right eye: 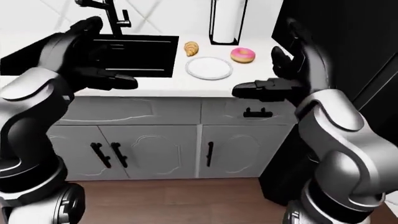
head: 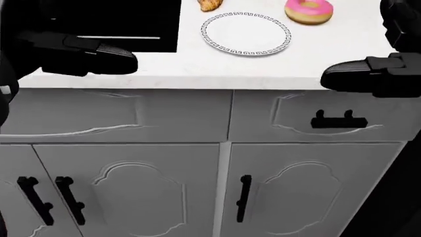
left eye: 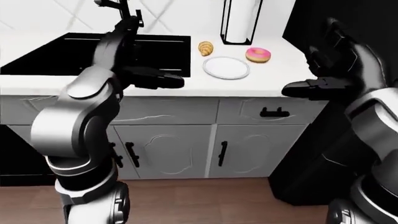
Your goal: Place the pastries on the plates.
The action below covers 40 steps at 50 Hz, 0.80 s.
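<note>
White bench (head: pixel 342 59) faced. Left hand (right eye: pixel 112 77), right hand (right eye: pixel 267 88) held wide, empty, near edge. Plate (head: pixel 245 33) empty mid-bench; donut (head: pixel 308 11) far right, croissant (head: pixel 210 4) far left. Risk: donut knocked off by overreach.

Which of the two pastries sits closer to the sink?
The croissant, golden brown, lies just right of the black sink. The pink-iced doughnut sits farther right, beyond the plate.

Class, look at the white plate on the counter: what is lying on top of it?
Nothing lies on the plate; its patterned rim and white centre show bare. The croissant and the pink donut sit apart from it on the counter. No part of the plate is covered.
</note>
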Tool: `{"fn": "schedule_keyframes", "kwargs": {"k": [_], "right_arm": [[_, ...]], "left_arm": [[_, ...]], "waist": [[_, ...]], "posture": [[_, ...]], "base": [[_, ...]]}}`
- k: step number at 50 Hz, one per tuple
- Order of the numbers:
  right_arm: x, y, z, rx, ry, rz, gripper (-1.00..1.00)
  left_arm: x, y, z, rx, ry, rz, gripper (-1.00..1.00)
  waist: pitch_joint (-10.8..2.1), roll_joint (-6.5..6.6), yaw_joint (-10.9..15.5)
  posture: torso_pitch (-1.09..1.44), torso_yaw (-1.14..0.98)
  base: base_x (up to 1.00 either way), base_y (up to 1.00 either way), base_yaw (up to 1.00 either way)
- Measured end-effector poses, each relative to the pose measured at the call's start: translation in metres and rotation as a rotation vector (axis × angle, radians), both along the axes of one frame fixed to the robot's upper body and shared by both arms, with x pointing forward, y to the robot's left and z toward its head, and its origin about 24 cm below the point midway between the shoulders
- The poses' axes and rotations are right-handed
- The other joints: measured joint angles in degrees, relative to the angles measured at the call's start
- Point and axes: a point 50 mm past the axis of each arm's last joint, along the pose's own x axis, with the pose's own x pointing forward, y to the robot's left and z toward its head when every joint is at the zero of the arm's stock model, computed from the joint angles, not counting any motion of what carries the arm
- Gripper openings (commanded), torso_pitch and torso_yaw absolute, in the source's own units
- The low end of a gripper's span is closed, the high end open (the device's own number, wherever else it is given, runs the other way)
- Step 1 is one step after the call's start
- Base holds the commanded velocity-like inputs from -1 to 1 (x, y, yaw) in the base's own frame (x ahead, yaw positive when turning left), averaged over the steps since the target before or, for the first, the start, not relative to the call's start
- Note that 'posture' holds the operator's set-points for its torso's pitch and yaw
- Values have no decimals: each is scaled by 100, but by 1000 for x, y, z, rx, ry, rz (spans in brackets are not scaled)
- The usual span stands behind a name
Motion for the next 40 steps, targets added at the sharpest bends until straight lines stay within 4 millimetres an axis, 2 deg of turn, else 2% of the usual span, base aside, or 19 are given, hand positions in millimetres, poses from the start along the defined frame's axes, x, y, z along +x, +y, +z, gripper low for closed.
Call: {"fn": "schedule_keyframes", "kwargs": {"k": [1,2,4,5,7,10,15,19,22,23,24,25,27,29,31,32,34,37,40], "right_arm": [[0,1,1,-1,-3,5,100],[-1,0,1,-2,-3,5,100],[1,-3,-5,8,28,-5,100],[1,-6,-10,11,51,-17,100],[4,-7,-12,8,72,-26,100],[5,-2,-8,-5,55,-14,100],[4,-3,-7,1,38,-17,100],[4,-5,-8,3,47,-25,100],[5,-2,-6,1,41,-10,100],[5,-1,-8,3,48,-2,100],[6,0,-10,3,62,7,100],[7,2,-12,0,75,17,100],[8,3,-12,0,85,30,100],[3,-1,-3,0,46,16,100],[0,-3,4,-5,8,1,100],[-1,-3,5,-10,4,-2,100],[1,-4,6,-18,17,-9,100],[6,-7,2,-22,67,-31,100],[7,-5,5,-47,76,-19,100]], "left_arm": [[0,0,2,0,-8,1,100],[0,-1,5,1,-15,-1,100],[1,-6,-2,4,5,-20,100],[3,-9,-6,9,33,-36,100],[5,-10,-12,12,73,-48,100],[6,-4,-9,8,65,-29,100],[0,-3,4,8,-12,-28,100],[2,-5,2,13,4,-42,100],[4,-1,1,11,19,-32,100],[4,1,0,7,25,-24,100],[5,4,-3,3,39,-14,100],[6,7,-6,-1,58,-1,100],[7,10,-6,-1,77,19,100],[5,7,8,6,22,13,100],[1,5,18,12,-32,1,100],[0,5,20,15,-42,-2,100],[3,5,20,21,-34,-10,100],[12,1,6,38,51,-33,100],[14,6,6,54,78,-21,100]], "waist": [[-29,-116,-6],[-56,-297,-67],[98,-291,-158],[153,-348,-181],[148,-393,-153],[103,-356,-78],[67,-164,-119],[79,-40,-186],[157,-71,-76],[262,-191,-49],[360,-247,-10],[387,-151,12],[197,85,-28],[196,156,-102],[270,133,-109],[303,73,-131],[297,-228,-262],[475,-217,-321],[454,-200,-277]], "posture": [[0,0],[0,0],[0,0],[0,0],[0,0],[0,0],[0,0],[0,0],[0,0],[0,0],[0,0],[0,0],[0,0],[0,0],[0,0],[0,0],[0,0],[0,0],[0,0]], "base": [[41,-58,0],[41,-51,0],[41,-46,0],[40,-32,0],[41,-5,0],[41,0,0],[41,-11,0],[41,-13,0],[41,0,0],[29,0,0],[21,0,0],[19,0,0],[11,0,0],[0,0,0],[0,0,0],[0,0,0],[0,0,0],[0,0,0],[0,0,0]]}}
